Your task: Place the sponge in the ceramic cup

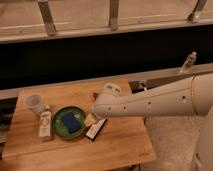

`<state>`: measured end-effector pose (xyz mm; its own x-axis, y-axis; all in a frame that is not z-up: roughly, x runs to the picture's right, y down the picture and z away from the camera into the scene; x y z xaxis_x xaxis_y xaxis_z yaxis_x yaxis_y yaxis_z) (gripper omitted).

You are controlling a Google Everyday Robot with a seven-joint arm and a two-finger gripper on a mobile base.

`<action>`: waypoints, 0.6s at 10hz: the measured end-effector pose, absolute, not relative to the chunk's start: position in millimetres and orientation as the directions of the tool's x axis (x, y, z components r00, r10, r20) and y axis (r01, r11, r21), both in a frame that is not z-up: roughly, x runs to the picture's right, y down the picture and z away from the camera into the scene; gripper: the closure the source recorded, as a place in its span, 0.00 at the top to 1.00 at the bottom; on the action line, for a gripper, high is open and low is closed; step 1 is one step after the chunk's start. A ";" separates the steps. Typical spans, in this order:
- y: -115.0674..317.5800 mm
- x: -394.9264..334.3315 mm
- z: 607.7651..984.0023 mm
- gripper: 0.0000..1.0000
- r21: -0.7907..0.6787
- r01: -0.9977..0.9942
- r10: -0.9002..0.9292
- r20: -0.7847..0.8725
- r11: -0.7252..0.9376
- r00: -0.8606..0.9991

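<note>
just right of the round green plate [56, 120], the gripper [91, 119] hangs over a flat black-and-white packet [96, 129]; open or clenched, cannot tell. the small blue sponge [72, 123] lies on the plate; the white ceramic cup [34, 103] stands apart, near a white bottle [45, 124].

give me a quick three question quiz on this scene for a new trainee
1. True or false: the sponge lies on the green plate.
2. Short answer: what stands closest to the ceramic cup?
3. Where is the hand?
A) over the ceramic cup
B) beside the green plate, by the packet
C) on the sponge

Key: 1 true; 2 the white bottle; 3 B.
</note>
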<state>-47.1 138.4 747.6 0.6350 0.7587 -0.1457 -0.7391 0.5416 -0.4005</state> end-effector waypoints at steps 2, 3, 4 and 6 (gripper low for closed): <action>138.4 -47.1 747.6 0.80 -0.400 -0.739 0.759 -0.146 0.542 0.635; 138.4 -47.1 747.5 0.80 -0.400 -0.739 0.759 -0.146 0.542 0.635; 138.1 -47.3 747.4 0.80 -0.400 -0.738 0.757 -0.145 0.544 0.637; 130.9 -53.3 744.6 0.80 -0.390 -0.721 0.741 -0.129 0.573 0.659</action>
<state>-53.3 130.9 744.6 0.6587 0.7412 -0.1291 -0.7209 0.5726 -0.3904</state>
